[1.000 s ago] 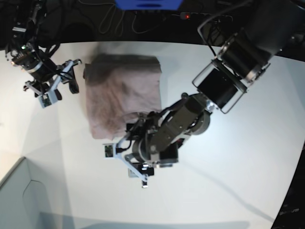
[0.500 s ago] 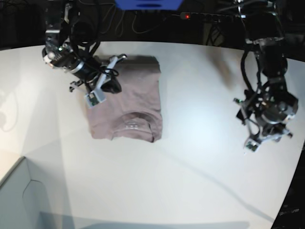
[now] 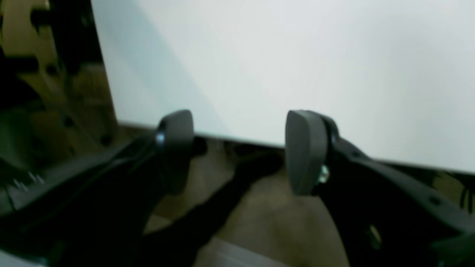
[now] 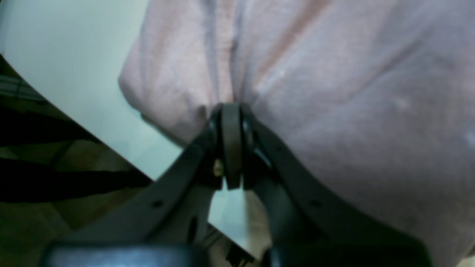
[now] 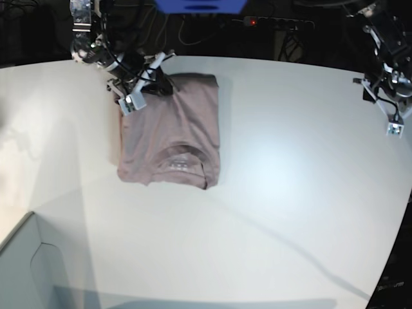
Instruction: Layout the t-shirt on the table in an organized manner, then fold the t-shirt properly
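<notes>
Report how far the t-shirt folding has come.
Done: the mauve cotton t-shirt lies as a compact, roughly rectangular bundle, collar showing. In hand: the right black end effector pinches creased fabric. Left, apparently: smoothing those creases and perhaps a final fold.

Looks like a robotics lab or similar workspace: two mechanical arms reach over a broad white counter, with loose dark cables along its far edge

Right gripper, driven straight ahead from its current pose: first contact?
The t-shirt: the right gripper's shut tips point right at its creases. Contact already made.
</notes>
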Controlling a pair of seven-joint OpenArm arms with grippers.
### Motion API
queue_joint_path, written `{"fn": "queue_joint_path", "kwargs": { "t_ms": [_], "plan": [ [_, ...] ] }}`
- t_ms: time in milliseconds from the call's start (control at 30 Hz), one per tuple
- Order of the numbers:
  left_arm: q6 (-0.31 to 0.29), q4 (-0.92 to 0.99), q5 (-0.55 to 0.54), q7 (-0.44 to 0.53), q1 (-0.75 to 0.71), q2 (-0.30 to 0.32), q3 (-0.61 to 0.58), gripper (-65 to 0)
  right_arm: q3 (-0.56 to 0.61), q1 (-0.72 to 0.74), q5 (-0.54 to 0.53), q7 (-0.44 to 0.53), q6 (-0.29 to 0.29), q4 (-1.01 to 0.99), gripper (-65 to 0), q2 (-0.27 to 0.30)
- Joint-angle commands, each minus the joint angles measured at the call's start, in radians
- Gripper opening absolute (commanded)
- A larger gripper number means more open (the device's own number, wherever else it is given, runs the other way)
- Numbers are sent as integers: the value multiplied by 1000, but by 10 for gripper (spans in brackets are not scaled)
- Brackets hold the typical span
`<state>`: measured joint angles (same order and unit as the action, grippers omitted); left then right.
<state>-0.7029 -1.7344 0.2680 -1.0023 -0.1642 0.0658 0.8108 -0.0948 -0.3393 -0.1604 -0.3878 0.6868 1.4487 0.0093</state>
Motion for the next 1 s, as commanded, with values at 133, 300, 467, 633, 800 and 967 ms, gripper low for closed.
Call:
{"fn": "queue_joint_path", "kwargs": {
  "t_ms": [133,300,467,633,800,967],
  "plan": [
    [5,-19,1,7,-51,-34,12,-275,-12,-62,11,2,11,119,-650,21],
    [5,-78,0,7,-110,-108,12,-307,-49,-160,9,17,11,341,-650,28],
    [5,-175,0,7,-189,-203,11,-445,-156,-186,9,10,11,422,-650,28],
    [5,-134,0,9,-278,-223,5,-650,-351,-232,9,-83,11,398,-650,-2],
    [5,41,-29,86,-315,-223,5,-650,-395,-346,12,-130,11,304,-650,-21],
    [5,386,-32,389,-305,-222,3,-650,-345,-343,12,-119,11,34,-650,-2]
  ]
}}
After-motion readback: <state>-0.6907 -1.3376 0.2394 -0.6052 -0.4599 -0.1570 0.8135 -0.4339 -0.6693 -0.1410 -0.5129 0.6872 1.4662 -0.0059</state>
